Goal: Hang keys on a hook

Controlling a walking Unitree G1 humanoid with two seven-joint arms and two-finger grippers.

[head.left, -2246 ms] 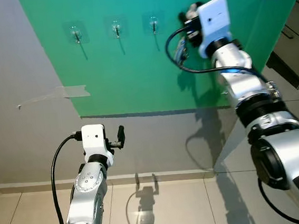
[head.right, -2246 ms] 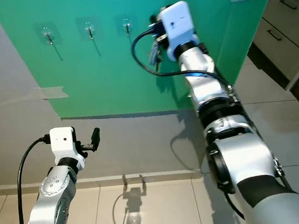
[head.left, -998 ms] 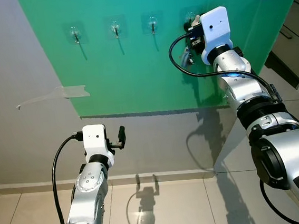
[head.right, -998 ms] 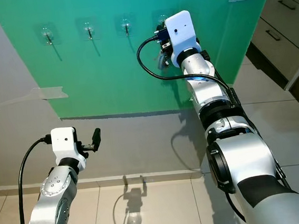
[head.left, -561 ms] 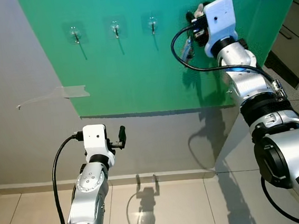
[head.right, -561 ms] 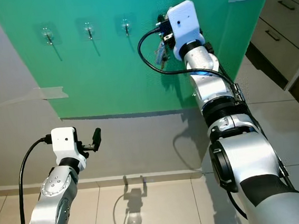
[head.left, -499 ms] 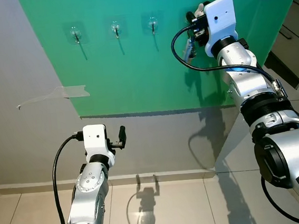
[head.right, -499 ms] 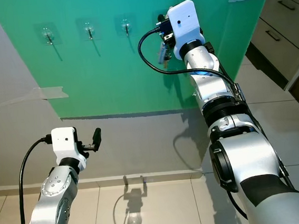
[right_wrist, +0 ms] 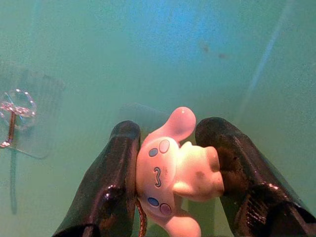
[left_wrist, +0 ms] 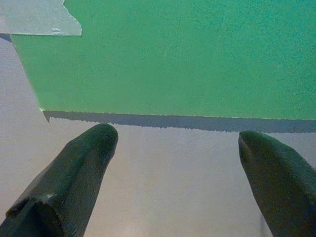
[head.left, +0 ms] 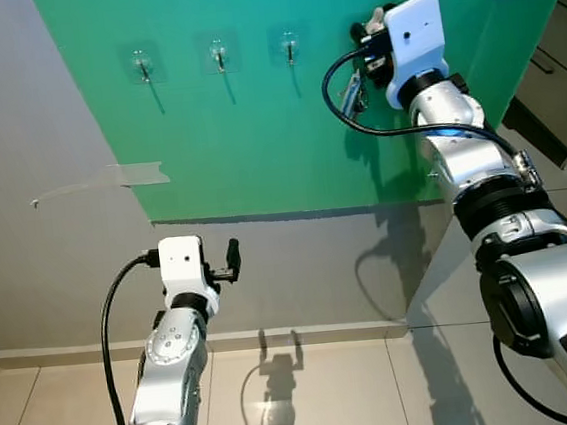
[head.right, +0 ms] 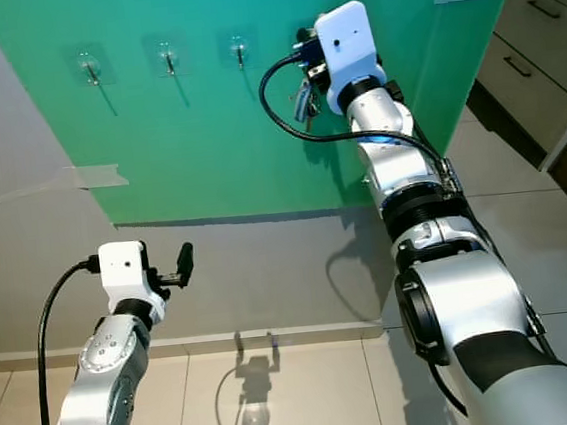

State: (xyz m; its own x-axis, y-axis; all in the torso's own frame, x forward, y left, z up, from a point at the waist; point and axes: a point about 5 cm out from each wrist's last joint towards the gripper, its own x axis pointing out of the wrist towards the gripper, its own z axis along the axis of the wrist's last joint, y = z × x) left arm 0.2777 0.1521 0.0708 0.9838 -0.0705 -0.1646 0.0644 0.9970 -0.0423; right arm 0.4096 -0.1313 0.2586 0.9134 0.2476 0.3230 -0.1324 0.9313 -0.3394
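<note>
My right gripper (head.left: 368, 40) is raised against the green sheet (head.left: 256, 135) on the wall, just right of three clear stick-on hooks (head.left: 289, 46). It is shut on a white cartoon-figure key charm (right_wrist: 177, 173), squeezed between both fingers. The keys (head.left: 351, 93) dangle below the gripper, close to the sheet. In the right wrist view one hook (right_wrist: 11, 118) stands off to the side of the fingers, apart from the charm. The gripper hides whatever is on the wall behind it. My left gripper (head.left: 230, 260) is held low in front of the grey wall, open and empty.
The three hooks (head.left: 144, 65) (head.left: 218, 55) sit further left on the sheet. Tape strips (head.left: 137, 173) hold the sheet's edges. Grey cabinet drawers (head.right: 538, 37) stand at the right. Tiled floor (head.left: 332, 399) lies below the skirting.
A second ago the right gripper was at about the same height against the sheet; it has shifted only slightly, and the keys swing under it. The left arm has stayed still.
</note>
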